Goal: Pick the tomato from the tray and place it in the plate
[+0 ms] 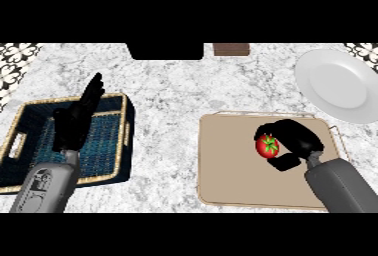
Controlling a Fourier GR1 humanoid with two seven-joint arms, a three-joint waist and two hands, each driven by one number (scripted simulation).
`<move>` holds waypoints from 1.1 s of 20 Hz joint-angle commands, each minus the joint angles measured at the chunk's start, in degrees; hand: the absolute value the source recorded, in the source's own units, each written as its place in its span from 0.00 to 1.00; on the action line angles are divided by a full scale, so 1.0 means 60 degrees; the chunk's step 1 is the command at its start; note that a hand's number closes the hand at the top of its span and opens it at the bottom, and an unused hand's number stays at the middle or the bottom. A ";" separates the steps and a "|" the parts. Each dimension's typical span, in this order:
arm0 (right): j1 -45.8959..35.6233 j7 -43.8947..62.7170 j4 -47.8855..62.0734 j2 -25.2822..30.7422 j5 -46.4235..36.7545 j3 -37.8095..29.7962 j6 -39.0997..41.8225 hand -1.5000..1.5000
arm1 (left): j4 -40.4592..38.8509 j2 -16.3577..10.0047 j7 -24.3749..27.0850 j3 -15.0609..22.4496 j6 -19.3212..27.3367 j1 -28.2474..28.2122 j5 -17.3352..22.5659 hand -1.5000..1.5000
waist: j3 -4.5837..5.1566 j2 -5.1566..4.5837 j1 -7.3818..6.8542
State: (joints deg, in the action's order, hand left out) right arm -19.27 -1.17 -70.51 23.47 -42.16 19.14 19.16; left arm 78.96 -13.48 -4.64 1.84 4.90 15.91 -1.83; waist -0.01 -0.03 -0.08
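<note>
Grasps tomato (pixel 266 145) with right hand (pixel 300 140), fingers and thumb curled round it from its right, over the tray's (pixel 229 172) upper right part. Shows green calyx up toward the view; round, no clear long axis. Rests left hand (pixel 80 112), straight-fingered, above basket (pixel 103 176). Plate (pixel 337 85) well apart.

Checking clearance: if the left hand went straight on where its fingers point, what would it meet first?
Nothing, seemingly: the left hand points beyond the basket over bare counter, passing left of the black object; height unclear.
</note>
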 commanded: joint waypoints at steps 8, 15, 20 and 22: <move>0.0134 -0.1304 0.0951 -0.0768 -0.1021 -0.0780 -0.1439 1.00 | 0.0810 0.0355 -0.0187 -0.0046 -0.0053 -0.0648 -0.0481 0.50 | -0.0002 0.0005 -0.0033; 0.0910 -0.1659 0.3262 0.3989 0.0575 -0.5227 -0.1760 1.00 | 0.0485 0.0123 -0.0071 -0.0419 -0.0030 -0.0554 -0.0170 0.50 | -0.0088 -0.0146 0.0453; 0.0583 -0.3529 0.4572 0.5001 0.1503 -0.7063 -0.3216 1.00 | 0.0605 0.0073 -0.0105 -0.0244 -0.0243 -0.0637 -0.0200 0.50 | -0.0109 -0.0089 0.0140; 0.0457 -0.4625 0.5082 0.5021 0.1814 -0.7471 -0.3704 1.00 | 0.0670 0.0343 -0.0218 -0.0132 -0.0044 -0.0456 -0.0249 0.50 | -0.0112 -0.0109 0.0013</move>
State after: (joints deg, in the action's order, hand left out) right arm -15.63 -20.94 -45.65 50.52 -34.75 -18.92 2.44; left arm 82.33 -12.53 -5.62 0.21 4.20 13.36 -3.10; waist -0.60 -0.68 1.09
